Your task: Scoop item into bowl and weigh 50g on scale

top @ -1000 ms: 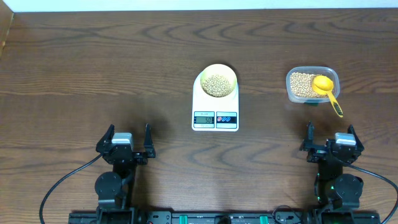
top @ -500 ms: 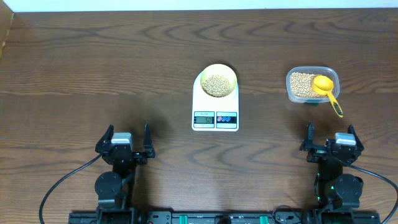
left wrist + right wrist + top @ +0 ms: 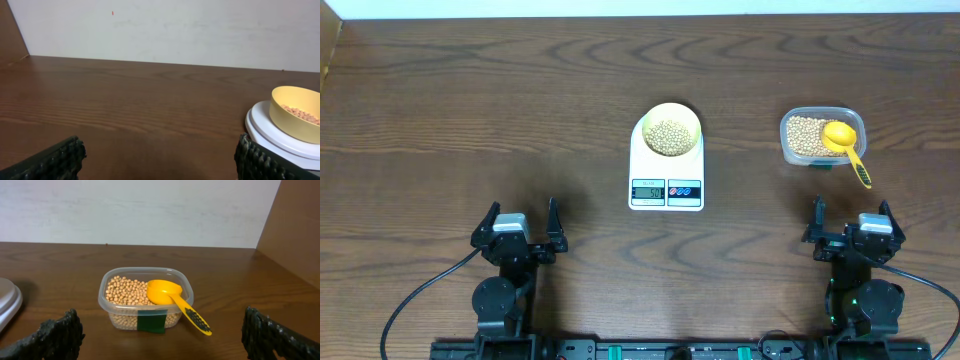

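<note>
The pale-yellow bowl (image 3: 670,130) stands on the white scale (image 3: 666,170) at the table's middle and holds tan beans (image 3: 668,137). In the left wrist view the bowl (image 3: 296,112) and the scale (image 3: 272,132) show at the right edge. More beans (image 3: 804,135) fill a clear tub (image 3: 818,138) to the right, with a bright-yellow scoop (image 3: 844,145) resting in it. The tub (image 3: 145,300) and the scoop (image 3: 175,302) sit straight ahead in the right wrist view. My left gripper (image 3: 516,224) and right gripper (image 3: 850,219) stand open near the front edge, both empty.
The table (image 3: 470,100) is dark brown wood. A pale wall (image 3: 165,30) runs along its far side. A raised wooden side panel (image 3: 295,230) stands at the right. The scale's display and two buttons (image 3: 666,190) face the front edge.
The left gripper has shifted very slightly to the left. Nothing else has moved.
</note>
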